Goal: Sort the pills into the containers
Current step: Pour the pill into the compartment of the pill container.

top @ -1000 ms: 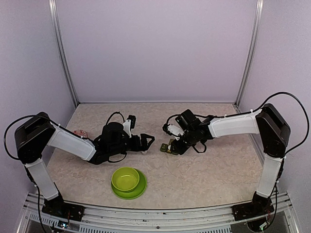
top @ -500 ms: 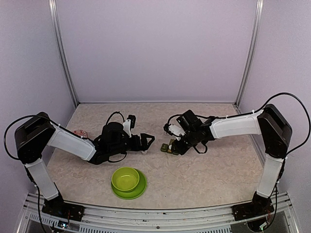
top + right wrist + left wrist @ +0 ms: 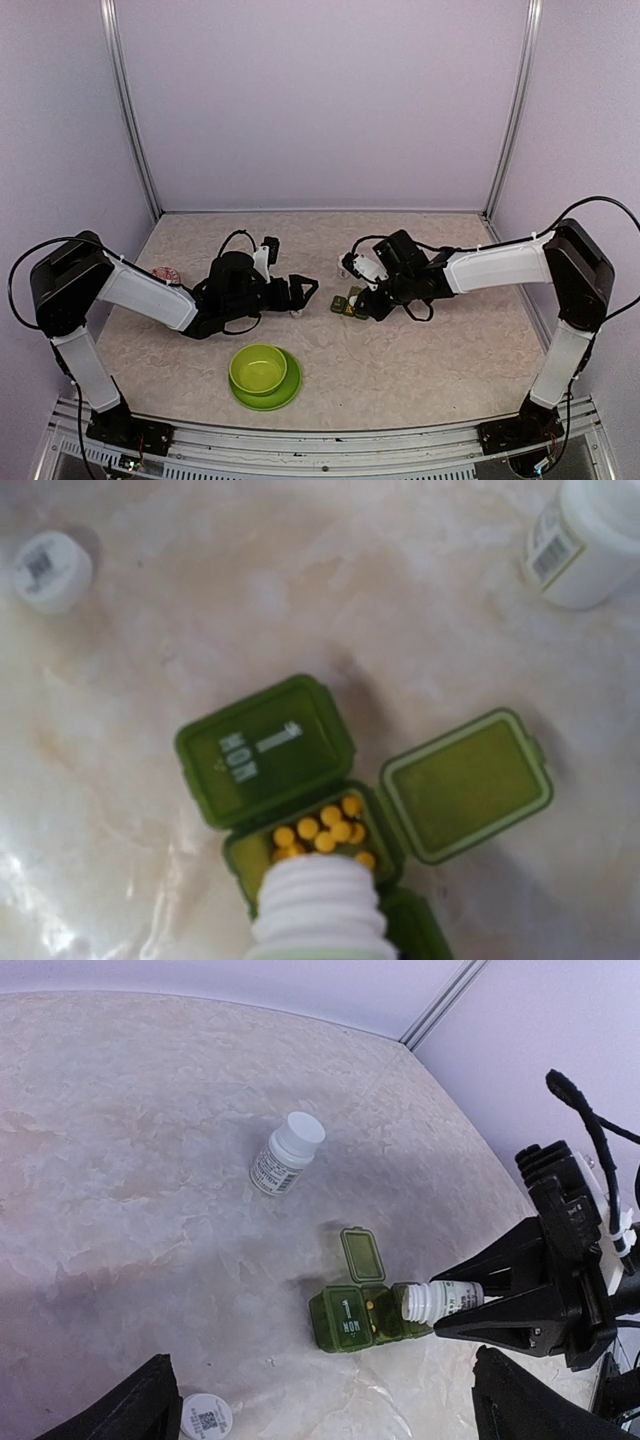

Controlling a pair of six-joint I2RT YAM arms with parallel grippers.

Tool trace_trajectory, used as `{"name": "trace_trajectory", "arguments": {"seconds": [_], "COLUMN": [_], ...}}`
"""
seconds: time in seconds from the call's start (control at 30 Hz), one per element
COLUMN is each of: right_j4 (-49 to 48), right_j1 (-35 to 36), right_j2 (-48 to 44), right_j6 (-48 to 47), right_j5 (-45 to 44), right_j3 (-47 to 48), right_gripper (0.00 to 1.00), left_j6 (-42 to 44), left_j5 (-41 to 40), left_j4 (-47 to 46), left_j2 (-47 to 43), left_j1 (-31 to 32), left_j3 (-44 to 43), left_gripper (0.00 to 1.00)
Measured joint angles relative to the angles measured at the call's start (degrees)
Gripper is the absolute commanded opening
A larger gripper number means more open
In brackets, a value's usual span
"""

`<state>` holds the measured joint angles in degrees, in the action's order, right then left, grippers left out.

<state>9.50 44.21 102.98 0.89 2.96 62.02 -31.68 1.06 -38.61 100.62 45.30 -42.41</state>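
The dark green containers strip (image 3: pixel 349 302) (image 3: pixel 358 1320) (image 3: pixel 280 760) lies mid-table. Its "MON" end compartment is closed and its middle lid (image 3: pixel 465 785) is flipped open. Several small yellow pills (image 3: pixel 325 830) lie in the middle compartment. My right gripper (image 3: pixel 368 300) (image 3: pixel 520 1300) is shut on an uncapped white pill bottle (image 3: pixel 440 1300) (image 3: pixel 320 910). The bottle is tipped on its side with its mouth right over the open compartment. My left gripper (image 3: pixel 305 292) (image 3: pixel 322 1360) is open and holds nothing. It hovers just left of the box without touching it.
A capped white bottle (image 3: pixel 286 1153) (image 3: pixel 590 540) lies on the table beyond the box. A loose white cap (image 3: pixel 206 1417) (image 3: pixel 52 558) rests near the left fingers. A lime-green bowl (image 3: pixel 259 368) on its plate stands near the front edge.
The right arm has moved only slightly, with the bottle staying over the box. The left arm has not moved.
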Motion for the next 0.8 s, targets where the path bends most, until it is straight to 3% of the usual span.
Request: {"name": "trace_trajectory", "arguments": {"seconds": [0.3,0.8], "right_j4": [-11.0,-32.8], "right_j1": [0.0,0.0], "right_j2": [-5.1,-5.9], "right_j6": [0.3,2.2], "right_j5": [1.4,4.5], "right_j3": [-8.9,-20.5], "right_gripper": [0.05,0.05], "left_j6": [0.0,0.1], "left_j5": [-0.2,-1.4], "left_j4": [0.1,1.6], "left_j2": [0.0,-0.3], "left_j1": [0.0,0.0], "left_j3": [0.0,0.0], "left_gripper": [0.99,0.99]}}
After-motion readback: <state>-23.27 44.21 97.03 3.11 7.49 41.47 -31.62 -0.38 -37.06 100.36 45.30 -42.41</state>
